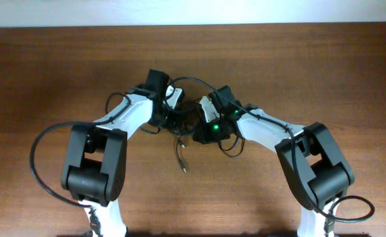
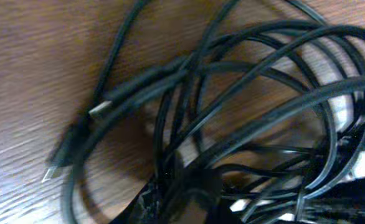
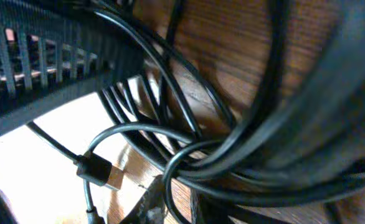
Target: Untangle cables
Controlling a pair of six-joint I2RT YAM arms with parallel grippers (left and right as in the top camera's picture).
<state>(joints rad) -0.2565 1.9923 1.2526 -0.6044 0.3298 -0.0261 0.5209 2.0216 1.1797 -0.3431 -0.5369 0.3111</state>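
— Cables, those thin black cords with silver plug ends: where?
— Bunched mid-way on the brown wooden table, between both arms' tips.
— Grips?
— The left gripper and right gripper are buried in loops; the left spread or pinching, I cannot tell; the right is nearly shut, though whether it is closing I cannot tell.

- Brown wood-grain surface is filling almost the whole overhead view, its grain running left to right.
- The surface is also showing close up and slightly blurred in both wrist views.
- A pale strip is running beyond the surface's far edge, along the top of the overhead view.
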